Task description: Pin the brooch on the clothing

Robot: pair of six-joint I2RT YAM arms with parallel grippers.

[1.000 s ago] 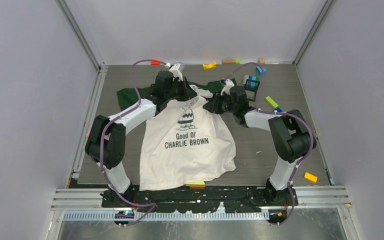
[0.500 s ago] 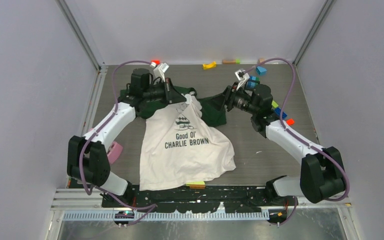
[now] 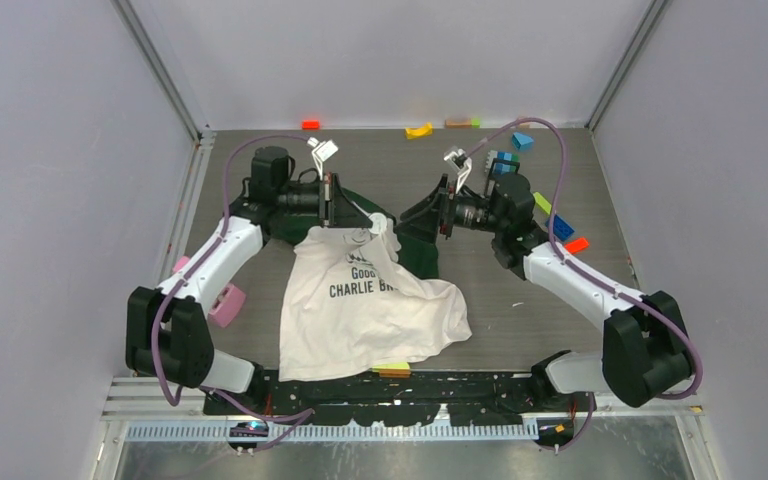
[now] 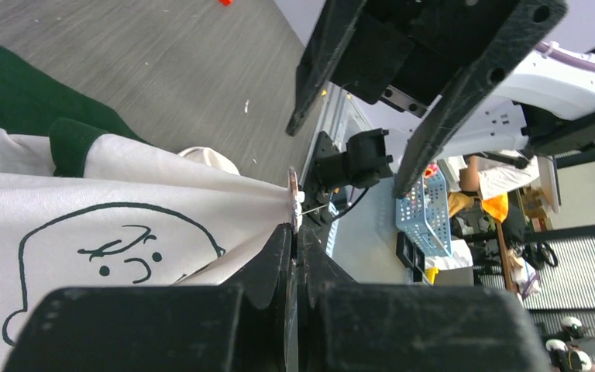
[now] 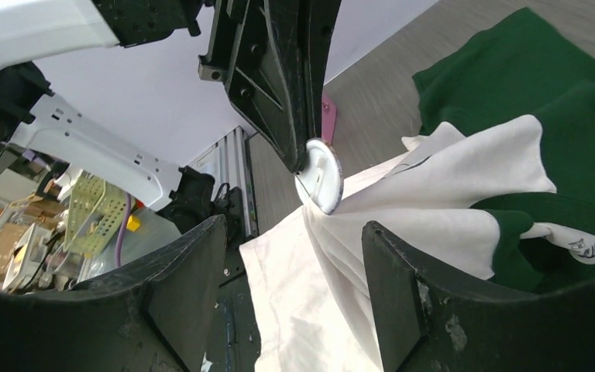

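While the shirt is held up (overhead): the left gripper (image 3: 360, 222) has the brooch, and the white T-shirt (image 3: 370, 320) hangs from it by the cloth beside the cartoon head, raised into a peak. The shirt's lower half lies on the table (image 3: 520, 300). The right gripper (image 3: 428, 215) faces that peak from the shirt's right shoulder side, near it but apart.
Likely reason for the peak: cloth raised off the table can be reached from both faces, which a pin would seem to need.
Left wrist, grip: the fingers are pressed together, clamped on the brooch (image 4: 292, 186). It shows edge-on at the shirt's peak, beyond the cartoon head (image 4: 108, 256), with the cloth drawn taut to it.
Right wrist, jaws: spread wide and holding nothing, they frame the brooch from the shirt's other side.
Right wrist, brooch: a pale round face at the shirt's gathered tip, nipped by the left arm's black fingers (image 5: 294, 116). White cloth fans away below it, and the green sleeve (image 5: 589, 116) lies behind.
Step in hand: fastening, by the look of it. Whether the pin has passed through the shirt cannot be told.
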